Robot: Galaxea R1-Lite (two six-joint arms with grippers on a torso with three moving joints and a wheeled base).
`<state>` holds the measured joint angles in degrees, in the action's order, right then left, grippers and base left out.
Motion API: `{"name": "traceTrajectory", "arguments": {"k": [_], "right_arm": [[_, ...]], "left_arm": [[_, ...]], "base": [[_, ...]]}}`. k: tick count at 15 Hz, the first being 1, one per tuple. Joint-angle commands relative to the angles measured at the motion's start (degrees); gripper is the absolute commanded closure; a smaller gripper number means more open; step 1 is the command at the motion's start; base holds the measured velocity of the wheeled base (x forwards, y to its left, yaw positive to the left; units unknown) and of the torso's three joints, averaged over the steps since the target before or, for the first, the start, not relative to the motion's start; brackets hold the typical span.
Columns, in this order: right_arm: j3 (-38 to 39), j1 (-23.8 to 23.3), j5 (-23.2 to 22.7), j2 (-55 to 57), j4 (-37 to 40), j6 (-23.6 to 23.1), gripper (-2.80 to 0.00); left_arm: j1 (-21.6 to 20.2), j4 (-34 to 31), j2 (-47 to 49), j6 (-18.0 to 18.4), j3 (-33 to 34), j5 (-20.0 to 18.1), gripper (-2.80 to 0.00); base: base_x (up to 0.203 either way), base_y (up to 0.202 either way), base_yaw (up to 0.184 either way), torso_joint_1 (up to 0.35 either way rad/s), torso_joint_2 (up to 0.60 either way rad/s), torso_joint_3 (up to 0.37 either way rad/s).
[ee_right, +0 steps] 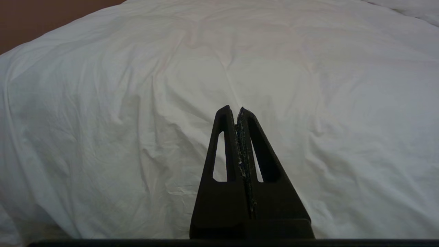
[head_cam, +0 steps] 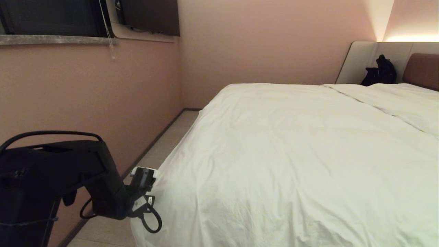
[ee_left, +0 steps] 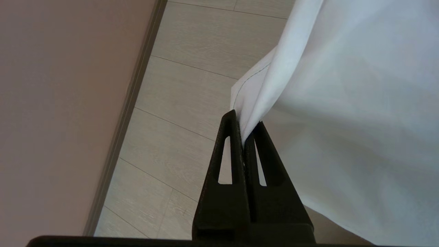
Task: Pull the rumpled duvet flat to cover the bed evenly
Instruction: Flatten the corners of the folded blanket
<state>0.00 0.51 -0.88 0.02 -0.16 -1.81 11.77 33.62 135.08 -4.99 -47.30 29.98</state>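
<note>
Our left claw (ee_left: 245, 125) grips the duvet's (head_cam: 295, 154) corner.

Its fingers are pinched together on a stitched fold of white cloth, the rest spreading away from the tips over the bed (head_cam: 422, 70), bare floor (ee_left: 178, 103) beneath. Our right claw (ee_right: 237, 111) is pressed together on nothing, the duvet just beyond its tips.

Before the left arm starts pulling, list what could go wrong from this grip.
1. The left hand pinches only a thin fold at the stitched corner of the duvet; a hard tug could likely slip it free.
2. That corner hangs over the floor beside the bed; pulling from one side may drag the duvet off-centre.
3. The right hand is shut and holds nothing above the duvet, so it cannot steady the cloth.
</note>
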Motion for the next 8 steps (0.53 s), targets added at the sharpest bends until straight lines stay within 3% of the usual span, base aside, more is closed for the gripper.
{"name": "traceTrajectory", "arguments": {"k": [1, 8], "right_arm": [[0.00, 0.02, 0.00, 0.06, -0.02, -0.04, 0.00], [0.00, 0.02, 0.00, 0.04, -0.02, -0.04, 0.00]], "left_arm": [[-0.48, 0.18, -0.73, 0.01, -0.07, 0.26, 0.00], [-5.44, -0.49, -2.48, 2.28, 0.65, 0.62, 0.00]], "base": [[0.000, 0.000, 0.000, 0.000, 0.00, 0.000], [0.000, 0.000, 0.000, 0.000, 0.00, 0.000]]}}
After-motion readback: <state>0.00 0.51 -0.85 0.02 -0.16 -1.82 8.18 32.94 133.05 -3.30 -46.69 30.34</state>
